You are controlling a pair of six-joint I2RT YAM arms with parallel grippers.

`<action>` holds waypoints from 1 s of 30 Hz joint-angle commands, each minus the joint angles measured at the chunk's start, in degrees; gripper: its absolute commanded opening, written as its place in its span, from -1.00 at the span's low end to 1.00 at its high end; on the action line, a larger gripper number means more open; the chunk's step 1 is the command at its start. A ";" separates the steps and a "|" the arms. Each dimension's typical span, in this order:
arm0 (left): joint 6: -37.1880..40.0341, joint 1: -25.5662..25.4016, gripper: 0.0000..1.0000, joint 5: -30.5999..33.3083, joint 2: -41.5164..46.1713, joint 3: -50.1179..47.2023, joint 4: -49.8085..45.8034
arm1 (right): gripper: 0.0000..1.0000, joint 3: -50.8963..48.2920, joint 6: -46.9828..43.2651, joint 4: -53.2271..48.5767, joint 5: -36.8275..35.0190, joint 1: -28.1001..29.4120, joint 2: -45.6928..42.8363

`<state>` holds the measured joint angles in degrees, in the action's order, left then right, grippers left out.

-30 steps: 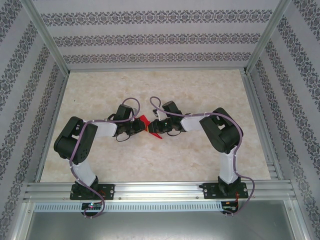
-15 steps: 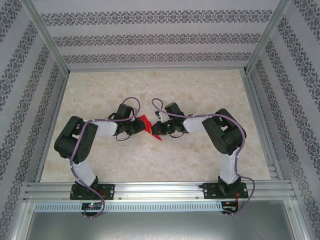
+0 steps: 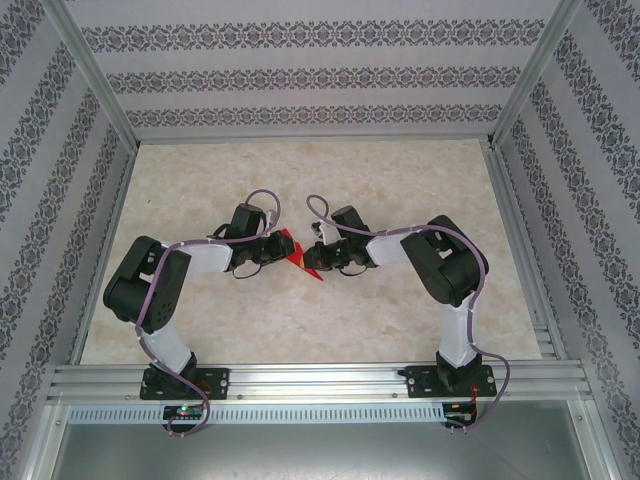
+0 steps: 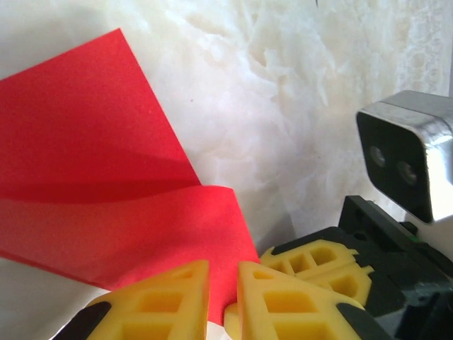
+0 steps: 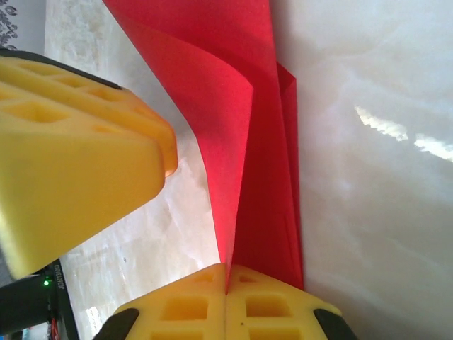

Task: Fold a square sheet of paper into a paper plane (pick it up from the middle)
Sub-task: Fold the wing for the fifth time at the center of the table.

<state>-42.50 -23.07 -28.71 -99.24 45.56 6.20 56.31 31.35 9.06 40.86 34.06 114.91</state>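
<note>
Both arms rise from the bottom edge of the top view and bend inward, meeting at frame centre over the table (image 3: 400,180).

Right gripper (image 5: 226,283): jaws pressed together on the lower edge of the red sheet of paper (image 5: 241,106).

Left gripper (image 4: 223,280): jaws narrow, with the sheet's curled flap at their tips; a grip cannot be confirmed.

The sheet stands in creased, overlapping layers between the two grippers.

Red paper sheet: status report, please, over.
Right gripper: jaws shut on the red paper sheet, partly folded. Left gripper: jaws near-closed at its edge, grip unclear. No obstruction seen.
</note>
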 commanded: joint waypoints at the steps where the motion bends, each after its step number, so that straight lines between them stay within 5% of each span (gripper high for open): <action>1: 1.09 -0.70 -0.63 -2.04 0.54 -1.05 3.78 | -1.00 0.94 1.03 -0.74 -0.25 -0.32 1.88; 18: 0.62 -1.21 -0.69 2.06 -4.54 0.41 0.28 | -0.96 2.54 0.11 -5.70 -2.50 -0.41 2.85; 30: 1.90 -1.19 -0.70 4.63 -5.36 2.07 -4.15 | -0.69 2.33 0.60 -6.29 -1.58 -0.68 -0.08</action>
<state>-42.33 -23.77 -27.09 -103.09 46.50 5.19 58.89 32.10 5.43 41.45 33.98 115.44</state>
